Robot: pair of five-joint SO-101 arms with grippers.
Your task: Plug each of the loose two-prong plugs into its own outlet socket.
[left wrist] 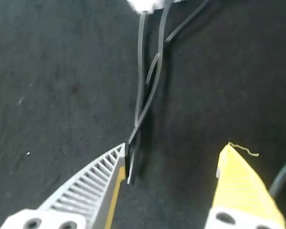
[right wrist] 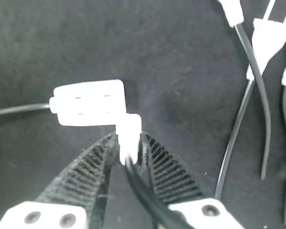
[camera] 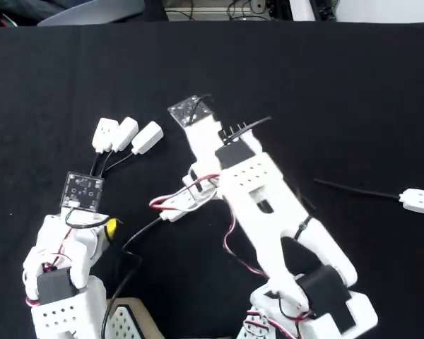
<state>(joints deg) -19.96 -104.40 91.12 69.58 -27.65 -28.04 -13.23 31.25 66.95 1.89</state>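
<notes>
Black cloth covers the tabletop [camera: 339,85]. Three white outlet sockets lie side by side on it, and their black cords [camera: 97,164] draw together behind them. This trio serves as the marker for everything else.

On the trio's cord side, near it, the left pincer [left wrist: 176,148] stands with a grey finger [left wrist: 102,176] and a yellow finger [left wrist: 238,181] well apart. The trio's cords cross one another and run right past the grey finger's tip, ungripped.

The right arm [camera: 261,205] stretches across the tabletop just beside the trio. The right pincer [right wrist: 129,143] is clamped on a plug [right wrist: 128,126], small and white. The plug's black lead [right wrist: 143,195] runs back between the dark ribbed fingers [right wrist: 86,171].

The plug's front end touches one corner of a white outlet socket [right wrist: 88,102]. The socket lies flat, and its own black cable [right wrist: 19,109] leaves its far end. Two pairs of slot marks show uncovered on its upper face. The plug's prongs are hidden, so I cannot tell whether they sit inside the socket. The socket and plug lie near the trio but apart from it.

Well apart from the trio, beyond the right arm, lies a lone white connector [camera: 418,201] on a black cord. I cannot tell whether it is a plug or a socket.
</notes>
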